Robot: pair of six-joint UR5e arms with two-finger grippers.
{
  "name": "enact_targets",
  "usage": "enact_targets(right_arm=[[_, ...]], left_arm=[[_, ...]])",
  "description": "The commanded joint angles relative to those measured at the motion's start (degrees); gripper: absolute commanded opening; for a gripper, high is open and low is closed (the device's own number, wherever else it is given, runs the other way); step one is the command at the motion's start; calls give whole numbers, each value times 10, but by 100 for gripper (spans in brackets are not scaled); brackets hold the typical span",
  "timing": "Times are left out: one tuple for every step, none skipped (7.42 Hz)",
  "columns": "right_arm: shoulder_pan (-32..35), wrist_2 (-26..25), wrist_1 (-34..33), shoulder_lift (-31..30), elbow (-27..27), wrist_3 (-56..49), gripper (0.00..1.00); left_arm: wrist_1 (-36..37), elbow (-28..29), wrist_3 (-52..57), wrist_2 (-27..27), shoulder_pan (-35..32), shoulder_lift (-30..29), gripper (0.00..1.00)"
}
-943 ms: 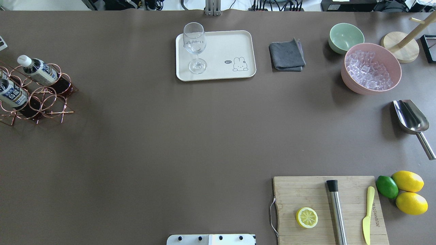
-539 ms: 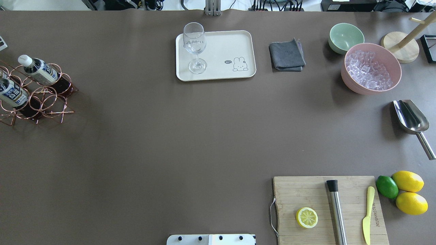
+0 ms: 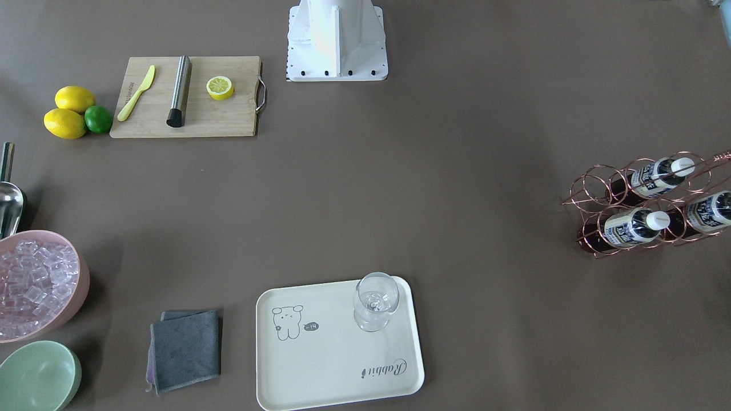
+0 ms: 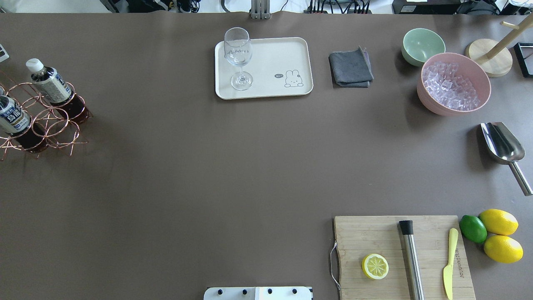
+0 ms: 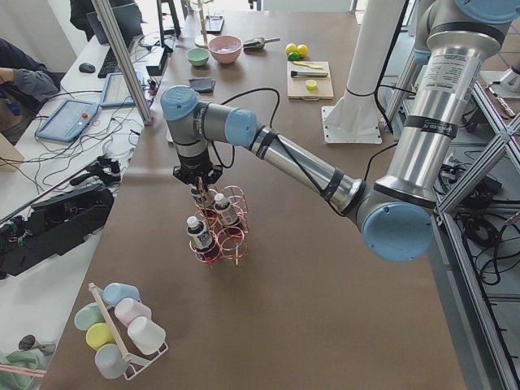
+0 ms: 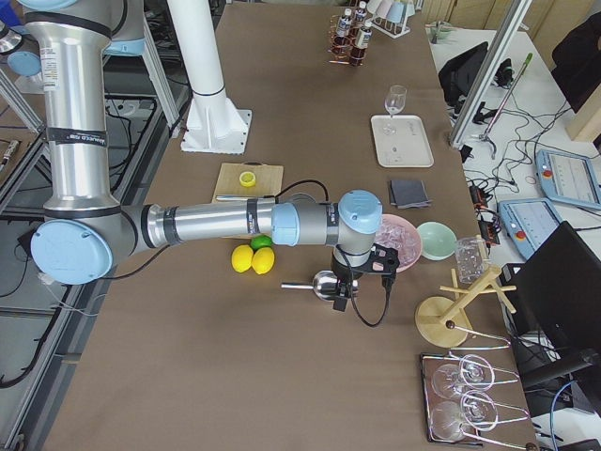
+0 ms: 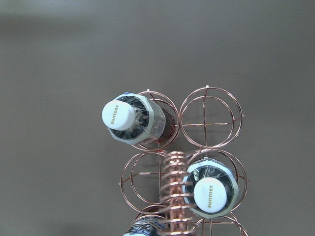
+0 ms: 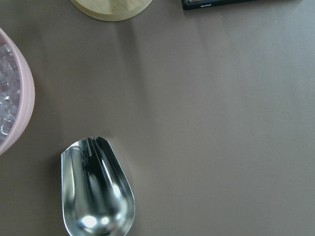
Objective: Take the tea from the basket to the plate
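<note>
The copper wire basket (image 4: 58, 125) stands at the table's left end and holds three tea bottles, two of which show from overhead (image 4: 50, 85) (image 4: 12, 118). The front view shows the basket (image 3: 588, 188) with all three bottles (image 3: 657, 174). The left wrist view looks straight down on two white caps (image 7: 120, 114) (image 7: 211, 191) and the coiled handle (image 7: 173, 187); no fingers show. My left gripper (image 5: 197, 180) is just above the basket's far bottle; I cannot tell its state or whether it holds anything. The cream plate (image 4: 270, 58) lies at the far middle. My right gripper (image 6: 343, 296) hovers over the steel scoop, open.
A wine glass (image 4: 238, 52) stands on the plate's left part. A grey cloth (image 4: 350, 68), a mint bowl (image 4: 422, 43) and a pink ice bowl (image 4: 454, 83) lie to its right. A scoop (image 4: 501, 143), a cutting board (image 4: 402, 256) and citrus fruit (image 4: 497, 235) are nearby.
In the overhead view the basket has shifted and rocked; its bottles now stand more upright, with their caps moved toward the far side.
</note>
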Motion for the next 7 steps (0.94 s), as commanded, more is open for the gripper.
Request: enact_targets(right_arm=[[-2,0,0,0,0,0,100],[-2,-1,0,0,0,0,100],[-3,0,0,0,0,-1,100],[-5,0,0,1,0,-1,100],[-5,0,0,0,0,-1,100],[-5,0,0,1,1,-1,100],[-5,-1,0,1,1,-1,100]], left_arm=[[12,-13,0,-2,-1,-1,0],[12,-13,0,-2,-1,-1,0],[12,-13,1,-3,1,-6,0],[12,-13,4,-3,2,-12,0],[11,-21,4,-3,14,-14,0],[12,-35,-1,-2,29,-21,0],[13,-43,-3,0,42,-31,0]])
